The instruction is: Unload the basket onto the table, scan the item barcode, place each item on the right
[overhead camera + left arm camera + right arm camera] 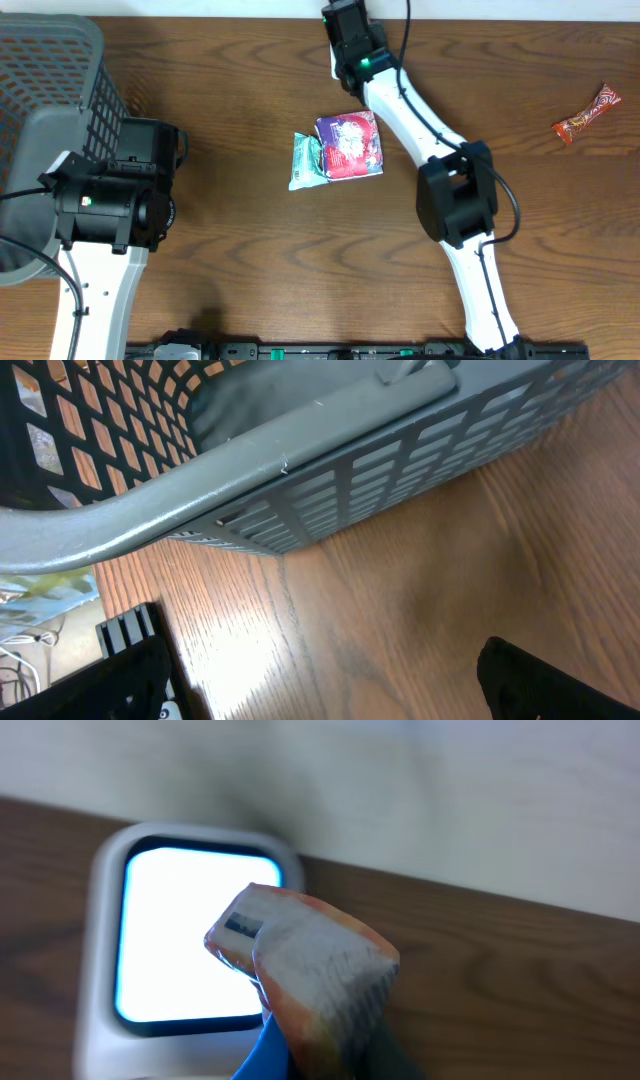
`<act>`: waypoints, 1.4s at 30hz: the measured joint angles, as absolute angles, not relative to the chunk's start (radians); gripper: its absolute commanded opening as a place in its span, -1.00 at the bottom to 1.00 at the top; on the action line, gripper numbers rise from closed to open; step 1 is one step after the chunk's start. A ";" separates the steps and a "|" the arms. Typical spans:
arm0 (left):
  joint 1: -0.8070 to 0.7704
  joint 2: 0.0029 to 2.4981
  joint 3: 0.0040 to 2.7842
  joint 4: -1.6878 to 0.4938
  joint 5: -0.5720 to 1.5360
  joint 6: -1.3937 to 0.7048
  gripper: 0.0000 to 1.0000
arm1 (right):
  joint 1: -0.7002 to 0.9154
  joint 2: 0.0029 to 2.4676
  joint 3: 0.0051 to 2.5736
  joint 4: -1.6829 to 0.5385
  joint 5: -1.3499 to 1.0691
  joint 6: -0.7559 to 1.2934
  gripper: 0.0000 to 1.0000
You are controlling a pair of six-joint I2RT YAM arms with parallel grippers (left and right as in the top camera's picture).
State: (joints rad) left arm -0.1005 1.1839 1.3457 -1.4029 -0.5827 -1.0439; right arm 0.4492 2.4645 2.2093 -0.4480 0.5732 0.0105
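Packet [320,960] pinched in right fingers [400,1060] faces scanner [180,930]; left fingers [110,680] spread above wooden table [450,560].

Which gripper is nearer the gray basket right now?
Left. The left gripper hangs open just beside the basket; the right gripper is across the table, holding a packet up to the scanner.

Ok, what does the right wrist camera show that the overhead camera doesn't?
Only the right wrist view shows the scanner, its white window lit, and an orange-and-grey packet held up in front of it, with a pale wall behind. Only the overhead view shows the grey basket, the teal packet and purple packet mid-table, the red candy bar, the left arm and the right arm. Both show the brown wooden table.
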 measured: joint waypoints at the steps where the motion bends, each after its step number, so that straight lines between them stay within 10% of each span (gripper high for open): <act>1: -0.101 1.184 1.346 -1.403 -0.583 -1.044 0.96 | 0.442 2.452 2.209 -0.469 0.580 0.011 -0.98; 15: -0.101 1.184 1.346 -1.403 -0.583 -1.044 0.96 | 0.010 2.284 2.214 -0.999 0.687 0.050 -0.77; 19: -0.101 1.184 1.346 -1.403 -0.583 -1.044 0.96 | -0.128 2.284 2.169 -1.024 0.640 0.060 0.46; 22: -0.101 1.184 1.346 -1.403 -0.583 -1.044 0.95 | -0.200 2.284 2.143 -1.036 0.569 0.060 0.96; 42: -0.101 1.184 1.346 -1.403 -0.583 -1.044 0.96 | -0.122 2.284 2.130 -1.318 -0.440 0.064 0.99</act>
